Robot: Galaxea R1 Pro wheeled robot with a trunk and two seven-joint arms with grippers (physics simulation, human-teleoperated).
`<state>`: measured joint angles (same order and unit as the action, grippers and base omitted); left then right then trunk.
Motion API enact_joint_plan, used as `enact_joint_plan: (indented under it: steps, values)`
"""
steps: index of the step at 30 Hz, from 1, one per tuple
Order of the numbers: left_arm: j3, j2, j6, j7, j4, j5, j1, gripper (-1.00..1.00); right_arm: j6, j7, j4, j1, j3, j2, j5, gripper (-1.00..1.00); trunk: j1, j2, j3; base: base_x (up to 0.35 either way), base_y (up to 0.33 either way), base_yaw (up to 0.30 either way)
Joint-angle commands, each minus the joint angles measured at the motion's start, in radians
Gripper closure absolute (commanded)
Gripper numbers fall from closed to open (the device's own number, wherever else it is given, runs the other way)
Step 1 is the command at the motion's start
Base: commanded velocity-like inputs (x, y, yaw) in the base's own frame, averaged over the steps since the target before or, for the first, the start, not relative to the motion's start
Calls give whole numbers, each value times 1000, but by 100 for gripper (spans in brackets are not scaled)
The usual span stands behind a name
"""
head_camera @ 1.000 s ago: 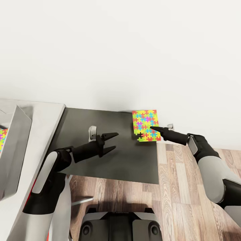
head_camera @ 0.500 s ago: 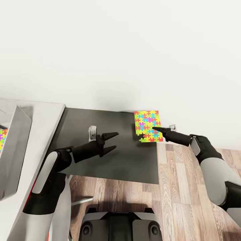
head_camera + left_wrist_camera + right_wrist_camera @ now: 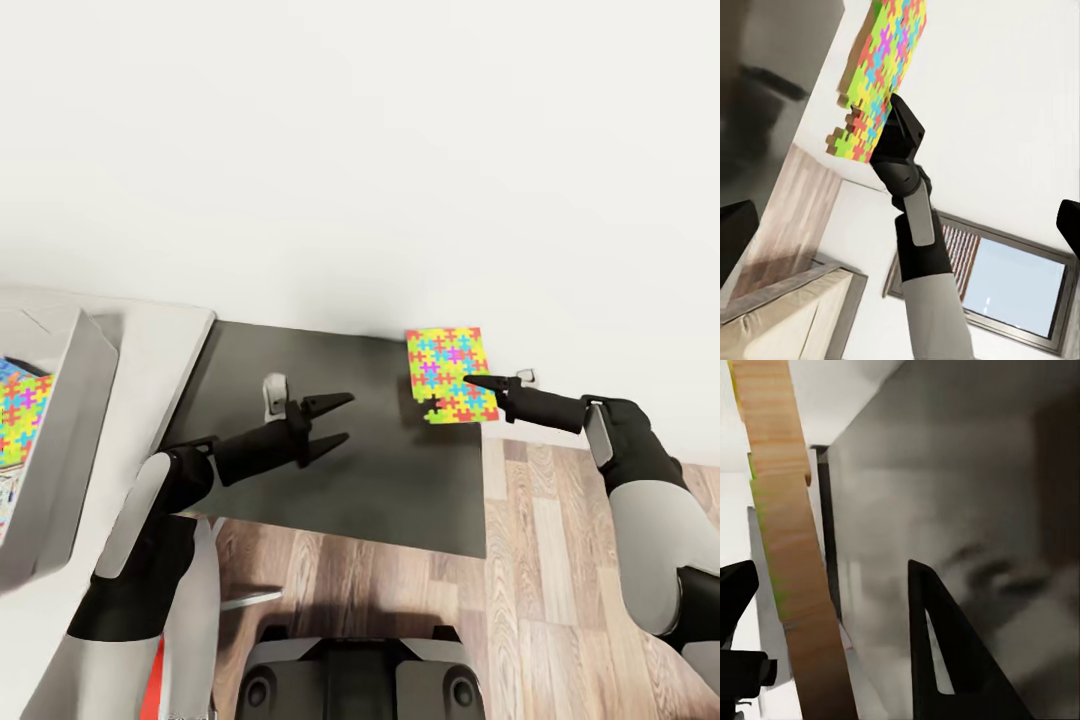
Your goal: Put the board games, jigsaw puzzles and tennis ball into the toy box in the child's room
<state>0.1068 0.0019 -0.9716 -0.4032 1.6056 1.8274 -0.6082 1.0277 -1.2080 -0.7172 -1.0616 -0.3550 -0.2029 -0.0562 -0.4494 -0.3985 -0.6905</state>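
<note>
A jigsaw puzzle hangs upright near the white wall, past the dark end of the table. My right gripper is shut on its right edge. The left wrist view shows that puzzle pinched in the right gripper. In the right wrist view it appears edge-on, as a brown strip beside a black finger. The light-grey toy box sits on the white tabletop at left, with another jigsaw puzzle inside. My left gripper is open and holds nothing, over the table's dark side.
Wood-plank floor runs to the right and in front of my base. A small grey-white fitting sits just behind the left gripper. The left wrist view catches a dark-framed window and a beige, grey-framed corner that may be the bed.
The whole picture has shifted a little to the right, bringing more of the toy box and its puzzle into view. The right gripper still holds its puzzle; the left arm looks unmoved.
</note>
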Motion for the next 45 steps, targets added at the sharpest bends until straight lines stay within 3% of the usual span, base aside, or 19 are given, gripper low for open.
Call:
enact_joint_plan:
  steps: [1, 15, 45]
  values:
    - [1, 0, -1, 1, 0, 11, -1, -100, 19, 1, -14, 4, -1, 0, -3, 100, -1, -1, 0, 0, 0, 165]
    - [4, 1, -4, 60, 1, 13, -1, -100, 19, 1, -99, 35, -2, -1, -4, 100, -1, -1, 20, 0, 0, 115]
    - [7, -6, -4, 60, 1, 12, -1, -100, 19, 1, -179, 68, -2, -1, -5, 100, -1, -1, 68, 0, 0, 11]
